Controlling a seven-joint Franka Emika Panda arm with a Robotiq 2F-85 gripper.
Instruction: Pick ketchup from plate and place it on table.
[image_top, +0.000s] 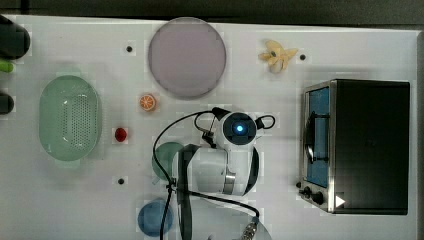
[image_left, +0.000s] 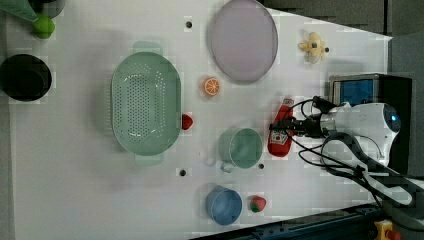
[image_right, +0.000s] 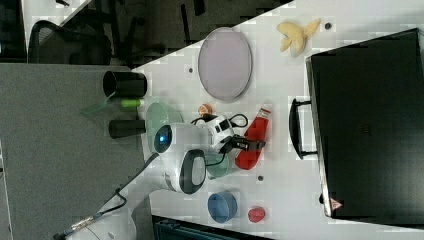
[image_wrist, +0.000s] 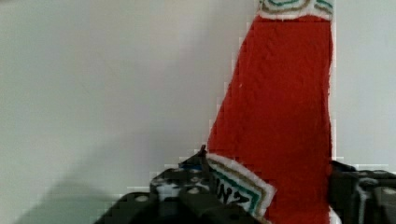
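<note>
Your gripper sits over the ketchup, a finger on either side of the labelled body, as the wrist view confirms. You cannot tell from these pictures whether the fingers are clamped on the bottle or merely bracketing it. The bottle appears to lie flat on the white table, not on the plate, which stands bare and well apart beyond the bottle's cap end.

Just beside the gripper, at the left view's left, sits the green cup. Farther out are the orange slice and, on the other side, the black oven.

Risks as judged from here: if the fingers part unevenly, one may drag the bottle and roll it toward the cup. If you lift away while a pad sticks to the label, the bottle comes up and drops.
</note>
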